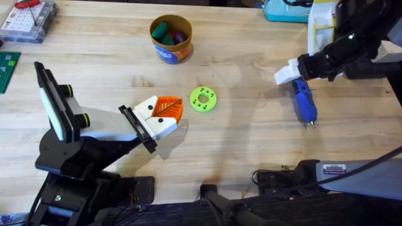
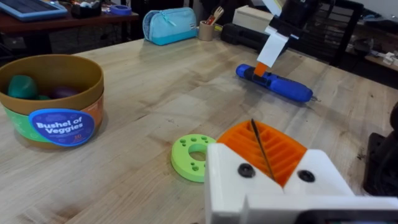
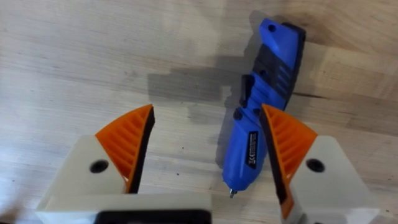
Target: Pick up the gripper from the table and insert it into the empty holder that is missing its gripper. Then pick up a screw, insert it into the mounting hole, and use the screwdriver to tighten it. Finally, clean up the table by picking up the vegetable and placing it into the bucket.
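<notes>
- Overhead: we see the screwdriver [image 1: 304, 102] lying flat on the table [image 1: 251, 144] at about 3 o'clock from centre, bit toward 6 o'clock. The right gripper [image 1: 290, 74] hangs at its 12 o'clock end.
- Right wrist: we find the orange pads [image 3: 129, 140] spread wide, holding nothing; the screwdriver [image 3: 261, 140] lies just beside one pad.
- Left wrist: the left gripper [image 2: 266, 152] has its ribbed pads pressed together on nothing. The bucket [image 2: 53, 99] reads "Bushel of Veggies", lettering we cannot read overhead.
- Overhead: the bucket [image 1: 171, 39] sits near 12 o'clock with vegetables inside; a green disc [image 1: 203, 98] lies just beside the left gripper [image 1: 168, 112].
</notes>
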You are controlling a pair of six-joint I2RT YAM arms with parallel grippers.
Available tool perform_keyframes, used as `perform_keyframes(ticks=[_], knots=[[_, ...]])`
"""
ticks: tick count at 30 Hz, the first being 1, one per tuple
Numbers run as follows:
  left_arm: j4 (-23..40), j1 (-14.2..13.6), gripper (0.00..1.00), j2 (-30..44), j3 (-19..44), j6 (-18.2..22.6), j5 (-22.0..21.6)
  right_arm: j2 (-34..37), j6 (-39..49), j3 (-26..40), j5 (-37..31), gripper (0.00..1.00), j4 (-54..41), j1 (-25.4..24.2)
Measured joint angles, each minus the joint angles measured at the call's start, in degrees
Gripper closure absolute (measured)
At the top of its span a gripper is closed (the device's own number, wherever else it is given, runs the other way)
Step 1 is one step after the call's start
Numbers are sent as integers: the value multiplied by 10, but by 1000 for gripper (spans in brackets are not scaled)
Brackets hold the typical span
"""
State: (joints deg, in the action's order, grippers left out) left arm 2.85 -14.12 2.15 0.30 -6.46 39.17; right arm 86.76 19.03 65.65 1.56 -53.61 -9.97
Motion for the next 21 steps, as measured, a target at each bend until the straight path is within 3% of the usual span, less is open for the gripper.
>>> perform_keyframes(ticks=[13,21], knots=[[2,0,987,0,0,0,0,6,14,1,-22,17,8,-6],[2,0,987,0,0,0,0,31,20,5,-55,17,77,-33]])
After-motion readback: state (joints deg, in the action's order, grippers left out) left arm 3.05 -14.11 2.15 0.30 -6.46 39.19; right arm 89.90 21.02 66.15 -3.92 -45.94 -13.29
